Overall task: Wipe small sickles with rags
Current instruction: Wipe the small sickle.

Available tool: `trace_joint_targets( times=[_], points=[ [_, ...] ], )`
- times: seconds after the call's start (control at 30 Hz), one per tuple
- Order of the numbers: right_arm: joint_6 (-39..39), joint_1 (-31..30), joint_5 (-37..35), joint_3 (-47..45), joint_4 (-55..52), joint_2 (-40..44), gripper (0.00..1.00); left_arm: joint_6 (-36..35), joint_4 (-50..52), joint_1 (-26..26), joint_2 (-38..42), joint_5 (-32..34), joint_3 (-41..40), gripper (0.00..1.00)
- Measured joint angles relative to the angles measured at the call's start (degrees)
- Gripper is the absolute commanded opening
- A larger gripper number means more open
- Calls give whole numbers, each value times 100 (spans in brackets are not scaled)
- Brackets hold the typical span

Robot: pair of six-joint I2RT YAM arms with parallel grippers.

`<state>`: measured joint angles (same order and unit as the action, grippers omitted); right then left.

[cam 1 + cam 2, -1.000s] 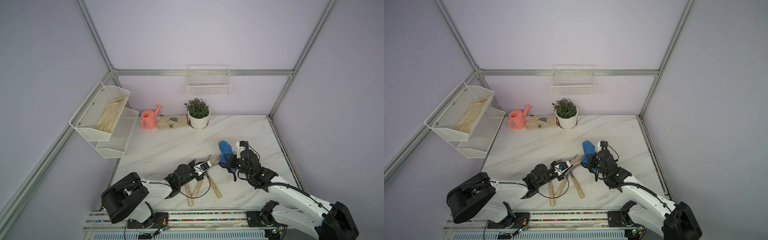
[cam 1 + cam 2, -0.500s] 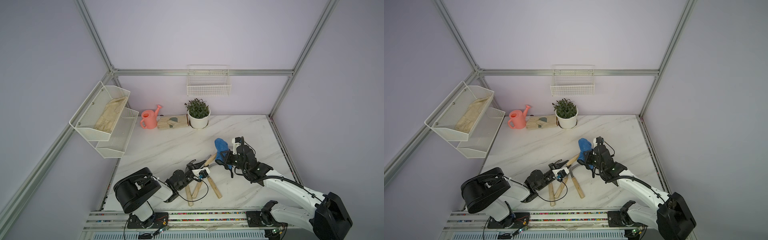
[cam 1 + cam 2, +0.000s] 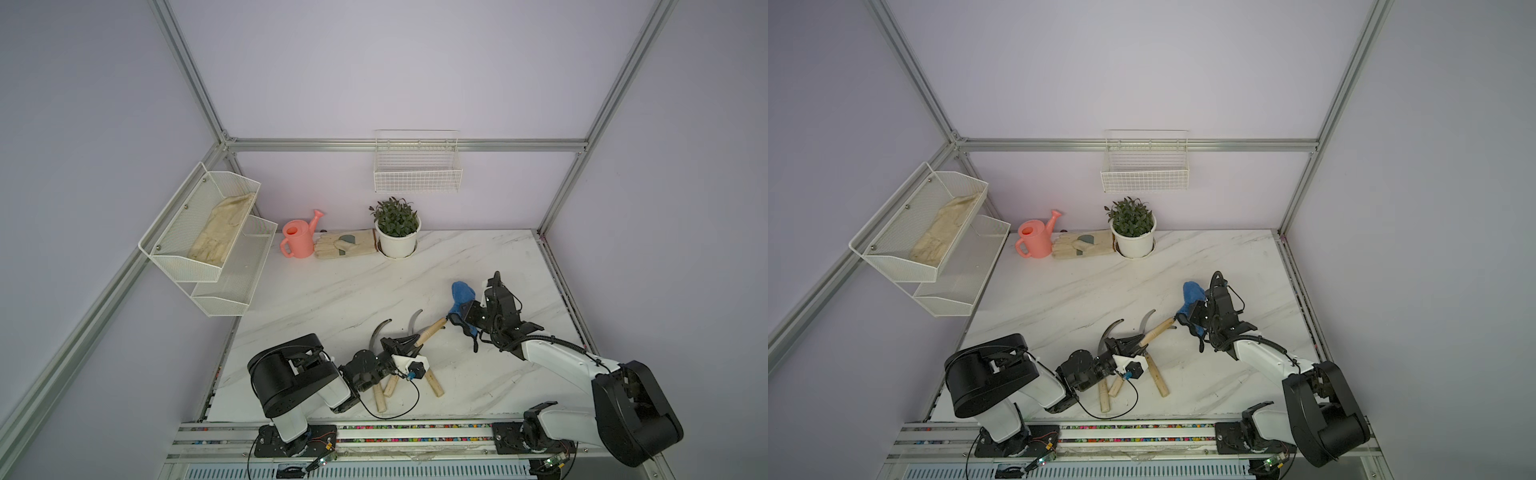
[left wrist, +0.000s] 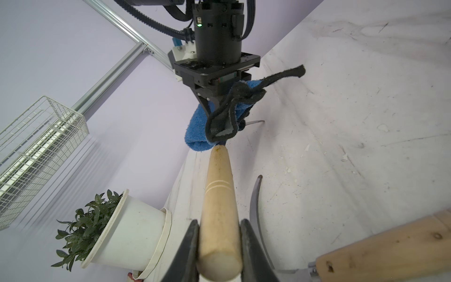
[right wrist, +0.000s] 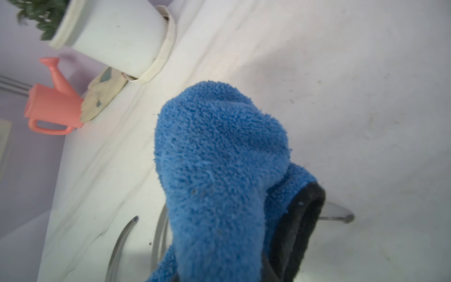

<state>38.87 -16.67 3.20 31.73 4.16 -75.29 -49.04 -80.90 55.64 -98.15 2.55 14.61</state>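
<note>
My left gripper (image 3: 409, 343) (image 4: 219, 224) is shut on the pale wooden handle of one small sickle (image 3: 430, 330) (image 3: 1156, 330) (image 4: 218, 195), held off the table and pointing at the right arm. My right gripper (image 3: 459, 316) (image 3: 1188, 318) is shut on the blue fluffy rag (image 3: 462, 295) (image 3: 1192, 294) (image 5: 219, 158), which is wrapped over that sickle's blade. Only the blade tip (image 4: 256, 121) (image 5: 336, 216) sticks out. The rag hides the right fingers in the right wrist view. Other small sickles (image 3: 376, 332) (image 3: 1148, 318) lie crossed on the marble table under the left gripper.
At the back stand a potted plant (image 3: 395, 232), a pink watering can (image 3: 298, 241) and beige work gloves (image 3: 345, 245). A two-tier white mesh shelf (image 3: 199, 232) hangs at the left and a wire basket (image 3: 417, 172) on the back wall.
The rag shifted left along the held sickle's blade, then back right. The left arm's base and elbow swung to the right while its gripper kept hold of the handle.
</note>
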Motion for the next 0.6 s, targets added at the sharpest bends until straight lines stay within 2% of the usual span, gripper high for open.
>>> trace_joint_targets(
  times=[0.17,0.37,0.47,0.6],
  points=[
    [4,645,229,-321,319,-234,0,-33,-4,7,0,28,0,0],
    [11,713,538,-321,444,-258,0,-107,-24,7,0,48,0,0],
    [63,402,525,-201,411,-151,0,-111,-50,31,0,63,0,0],
    [87,-522,472,153,328,105,0,-116,-96,31,0,144,0,0]
  ],
)
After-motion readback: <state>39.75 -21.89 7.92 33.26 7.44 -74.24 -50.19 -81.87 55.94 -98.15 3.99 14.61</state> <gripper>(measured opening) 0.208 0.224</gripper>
